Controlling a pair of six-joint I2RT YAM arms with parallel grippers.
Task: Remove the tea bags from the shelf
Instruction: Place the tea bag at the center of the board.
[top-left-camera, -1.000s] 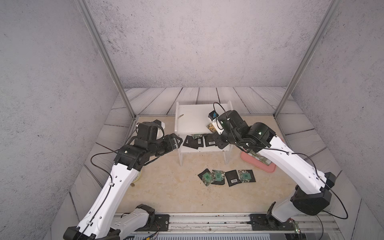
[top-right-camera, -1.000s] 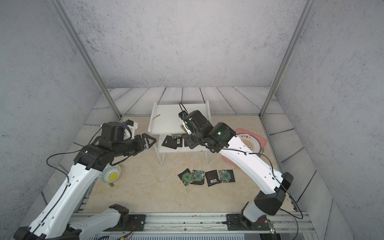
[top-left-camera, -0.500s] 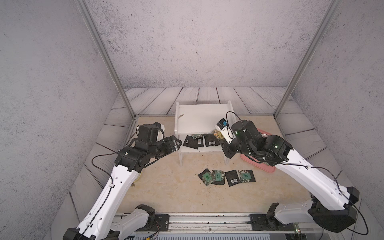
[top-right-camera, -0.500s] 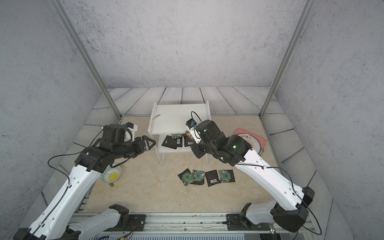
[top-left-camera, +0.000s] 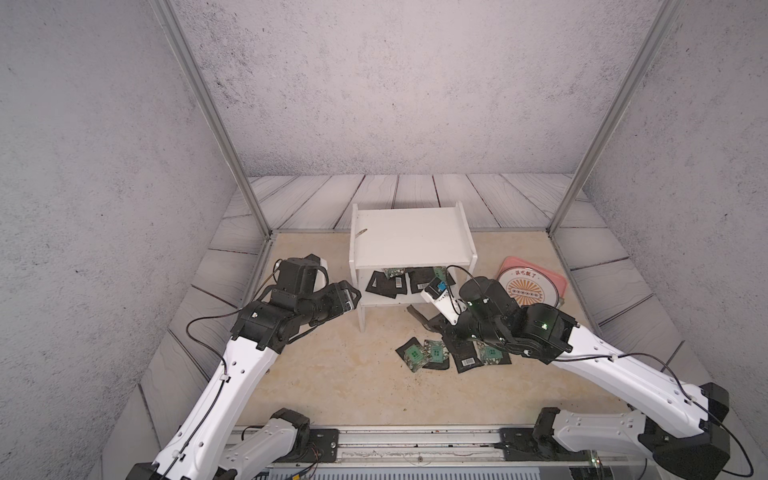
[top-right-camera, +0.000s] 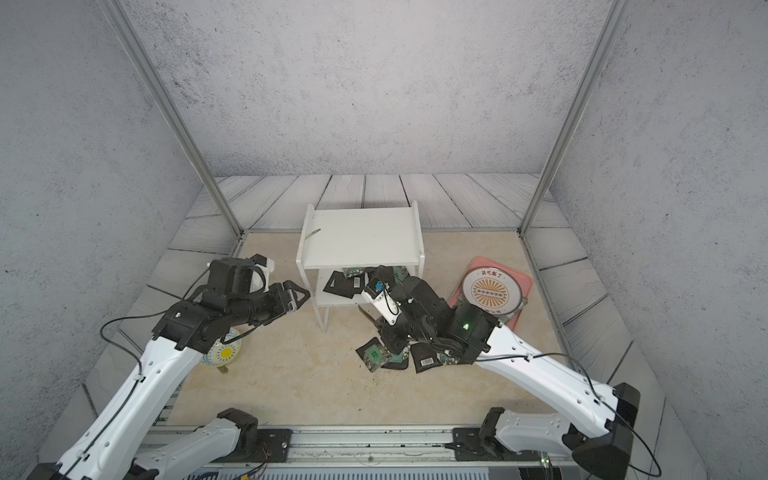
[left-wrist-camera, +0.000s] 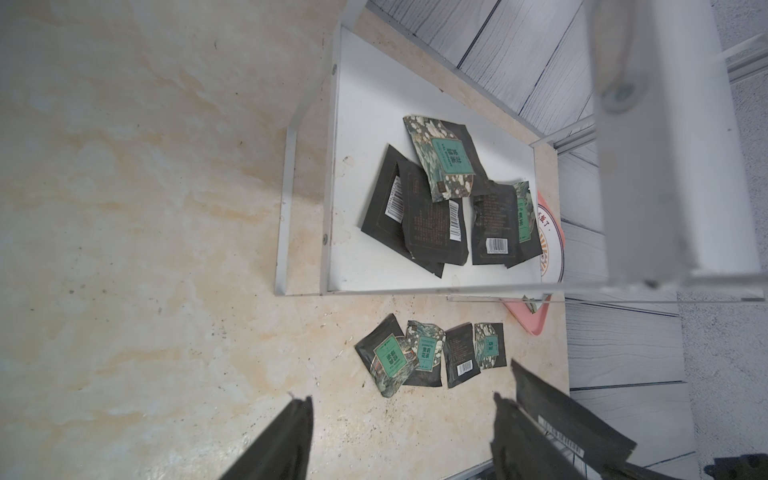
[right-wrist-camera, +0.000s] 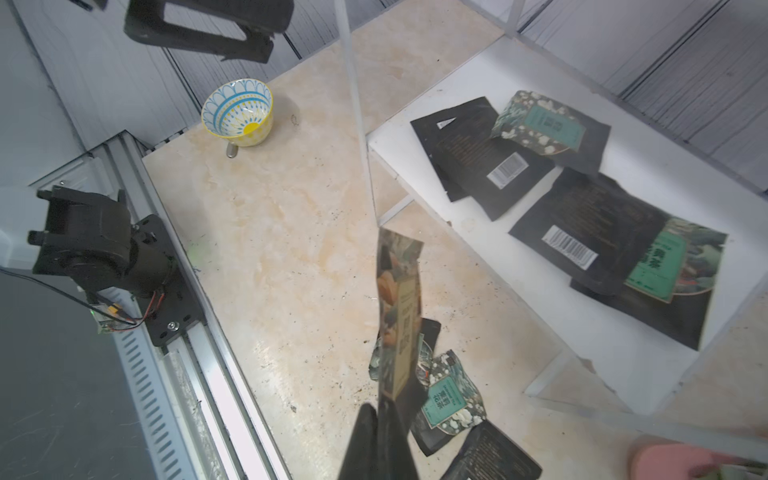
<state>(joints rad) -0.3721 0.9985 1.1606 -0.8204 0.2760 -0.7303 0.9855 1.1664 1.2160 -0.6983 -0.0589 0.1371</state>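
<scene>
Right gripper (right-wrist-camera: 384, 409): clenched on the held bag (right-wrist-camera: 400, 307), which is pinched by one edge and stands edge-on above the pile (left-wrist-camera: 432, 353) on the table.
Left gripper (left-wrist-camera: 401, 419): fingers spread, nothing seen between them, just beside the shelf (top-left-camera: 411, 237) side panel.
Shelf bags (left-wrist-camera: 440, 199): five or so lie overlapping on the lower board.

Risks, as judged:
- The held bag is gripped by a thin margin only, so it could slip or twist out before release.
- A release from height could scatter the pile toward the shelf leg.
- Because the shelf bags overlap, two could be lifted at once or neighbours dragged over the front edge.
- The light shelf could be nudged if the left gripper enters close to the panel.
- With both arms at one opening, contact between them is possible.

Views:
- The grip on the held bag is shown by the right wrist view only; in both top views the fingertips are hidden under the wrist.
- The lower board is seen whole from the left wrist; in both top views it is half covered by the upper board.
- A barcoded sachet (left-wrist-camera: 573, 419) appears beside a left finger. It is probably the held bag, but this cannot be told.
- The bowl (right-wrist-camera: 237, 112) is absent from the left wrist view.
</scene>
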